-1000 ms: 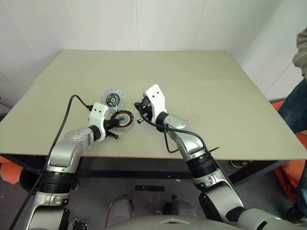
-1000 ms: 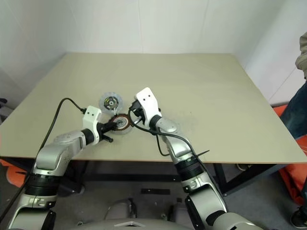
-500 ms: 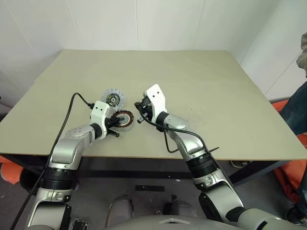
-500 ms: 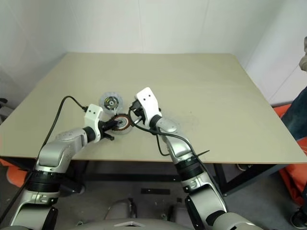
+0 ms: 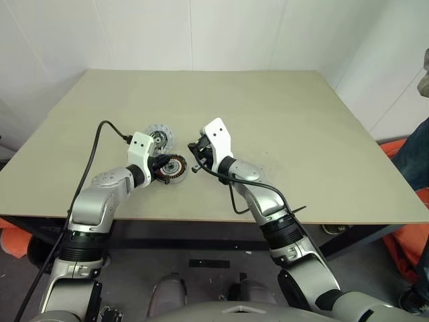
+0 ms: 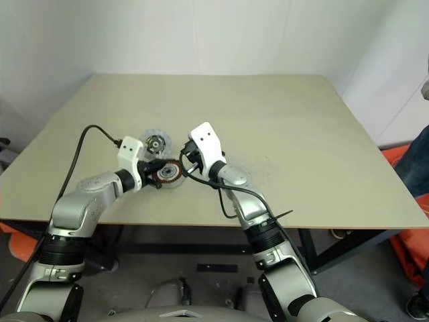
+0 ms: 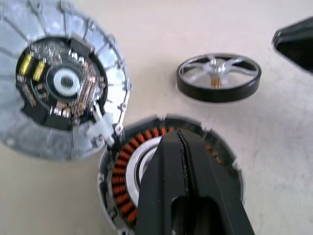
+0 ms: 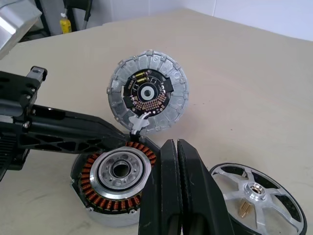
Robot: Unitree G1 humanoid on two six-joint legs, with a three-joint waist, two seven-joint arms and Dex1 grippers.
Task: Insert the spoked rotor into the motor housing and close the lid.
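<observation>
Three parts lie close together near the front-left of the table [image 5: 281, 114], none assembled yet. Spoked rotor [image 8: 259, 198]: flat on the tabletop, spokes and hub up, just right of the motor housing [image 8: 117, 188], apart from it. Housing sits copper windings up, central bore empty. Lid [image 8: 147, 91] lies just beyond the housing on the far side, inner face with its circuit ring showing, rim touching or nearly touching the housing's edge; a small white tab sits at that junction.

Left gripper [image 7: 182, 147]: fingers pressed together, nothing between them, tips over the housing's far rim; contact cannot be told. Right gripper [image 8: 176, 152]: fingers likewise clenched on nothing, hovering above the gap between housing and rotor.

Judgement: insertion step not begun; rotor untouched. Next move calls for one gripper to open, take the rotor by its rim, lift and centre it over the bore. The other could steady the housing. Risk: nudging the lid, or seating the rotor tilted.
</observation>
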